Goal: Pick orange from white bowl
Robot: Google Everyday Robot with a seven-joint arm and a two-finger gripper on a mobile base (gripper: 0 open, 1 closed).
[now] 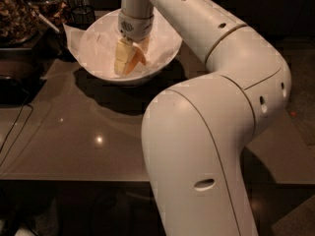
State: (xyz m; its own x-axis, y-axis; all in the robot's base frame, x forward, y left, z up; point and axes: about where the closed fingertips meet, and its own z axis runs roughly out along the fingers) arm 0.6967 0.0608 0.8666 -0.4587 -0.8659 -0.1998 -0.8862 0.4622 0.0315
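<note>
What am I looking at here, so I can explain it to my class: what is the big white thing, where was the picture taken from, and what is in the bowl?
The big white shape is a robot arm, the right arm of a machine. There is only one picture. It is taken from close behind the arm and looks down past it at a shiny brown table. The arm bends up and over, and its tip, the claw, reaches down into a white bowl lined with white paper at the far side of the table. Something orange shows right against the claw inside the bowl. Whether the claw actually grips it cannot be told from this picture. Some dark things stand at the far left, too dim to name.
</note>
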